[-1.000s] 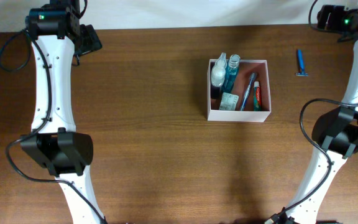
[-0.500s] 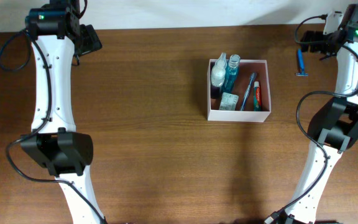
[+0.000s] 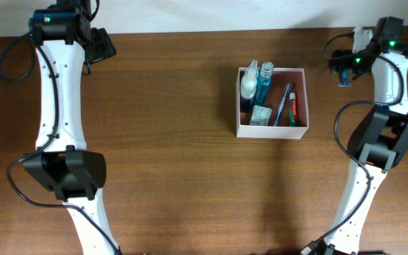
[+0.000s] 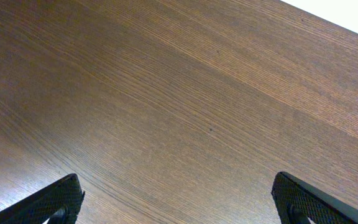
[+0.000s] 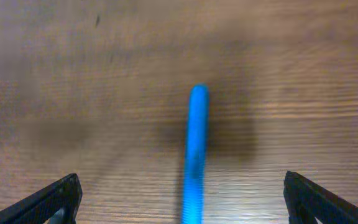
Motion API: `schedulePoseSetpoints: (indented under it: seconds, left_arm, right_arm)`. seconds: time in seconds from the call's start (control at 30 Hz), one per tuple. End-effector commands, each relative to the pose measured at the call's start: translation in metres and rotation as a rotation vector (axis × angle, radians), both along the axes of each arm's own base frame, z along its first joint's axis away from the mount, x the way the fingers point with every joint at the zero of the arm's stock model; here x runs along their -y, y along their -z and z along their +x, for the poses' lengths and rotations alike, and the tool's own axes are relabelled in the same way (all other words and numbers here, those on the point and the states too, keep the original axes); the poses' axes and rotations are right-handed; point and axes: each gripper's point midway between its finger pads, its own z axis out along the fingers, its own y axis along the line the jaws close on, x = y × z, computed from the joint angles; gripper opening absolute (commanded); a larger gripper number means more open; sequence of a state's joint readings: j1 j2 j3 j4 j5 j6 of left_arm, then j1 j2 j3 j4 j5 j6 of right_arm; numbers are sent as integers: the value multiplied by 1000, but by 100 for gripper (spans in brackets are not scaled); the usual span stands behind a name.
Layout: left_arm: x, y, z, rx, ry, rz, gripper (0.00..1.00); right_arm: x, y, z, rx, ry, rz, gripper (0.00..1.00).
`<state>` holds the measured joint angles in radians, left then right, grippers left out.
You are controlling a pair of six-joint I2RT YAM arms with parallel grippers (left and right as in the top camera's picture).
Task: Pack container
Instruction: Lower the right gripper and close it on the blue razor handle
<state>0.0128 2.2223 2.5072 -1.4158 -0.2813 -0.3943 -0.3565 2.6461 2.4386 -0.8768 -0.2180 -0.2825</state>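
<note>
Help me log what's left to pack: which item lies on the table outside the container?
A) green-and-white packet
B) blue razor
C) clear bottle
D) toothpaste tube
B: the blue razor lies on the table to the right of the container, which holds the other three.

Dark brown wood-grain table (image 3: 176, 177), fine straight grain running across, soft even light, faint pale sheen on the wood, plain white strip (image 3: 190, 14) along its far edge
</note>
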Motion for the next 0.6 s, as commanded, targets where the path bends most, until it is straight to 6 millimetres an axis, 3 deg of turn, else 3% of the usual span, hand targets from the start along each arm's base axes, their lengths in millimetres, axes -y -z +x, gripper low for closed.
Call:
schedulePoseSetpoints:
  seconds: [0.0, 0.3, 0.57]
  left_arm:
    - [-3, 3, 1, -4, -18, 5, 99]
    - [-3, 3, 1, -4, -18, 5, 99]
    - [-3, 3, 1, -4, -18, 5, 99]
  right_arm:
    - [-8, 27, -7, -50, -35, 10, 99]
    - [-10, 37, -12, -71, -57, 5, 100]
    - [-3, 38, -13, -81, -39, -32, 82]
